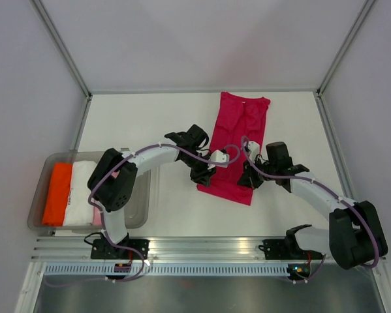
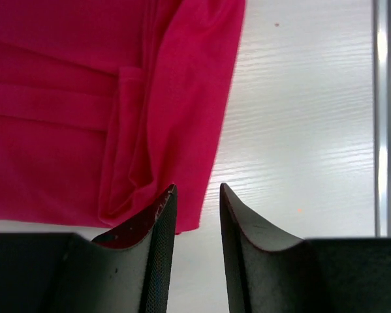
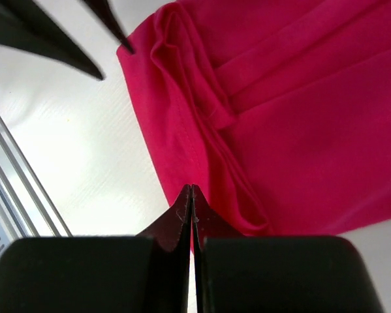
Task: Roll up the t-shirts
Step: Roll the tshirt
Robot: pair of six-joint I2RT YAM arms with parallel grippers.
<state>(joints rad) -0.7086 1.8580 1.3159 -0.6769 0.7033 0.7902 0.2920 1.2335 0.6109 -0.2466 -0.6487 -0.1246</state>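
- The magenta t-shirt [image 1: 237,147] lay on the table [image 1: 143,124] as a long narrow strip, running from the far middle down toward the arms, and both grippers worked its near end.
- The left gripper [image 2: 197,188] sat at the near-left corner with its jaws parted. One finger hovered above the hem corner, but the gap itself stood mostly over bare table.
- Risk there: had it closed from that spot, it could have nipped only a sliver of cloth, or nothing at all, and the corner would have slid free.
- The right gripper [image 3: 192,189] was at the near-right corner with its fingers pressed flat together, their tips in the air above the hem. Whether any cloth was caught between them I could not tell.
- Risk: with one side gripped and the other not, the first turn would have started crooked and the roll would have coned off to one side.
- The hem showed loose folds and a bunched ridge near both corners; rolling over those could have made a lumpy, slack core that sprang open.
- The clear tub [image 1: 140,208], holding a folded orange cloth [image 1: 57,193], stood well off to the left, out of harm's way.
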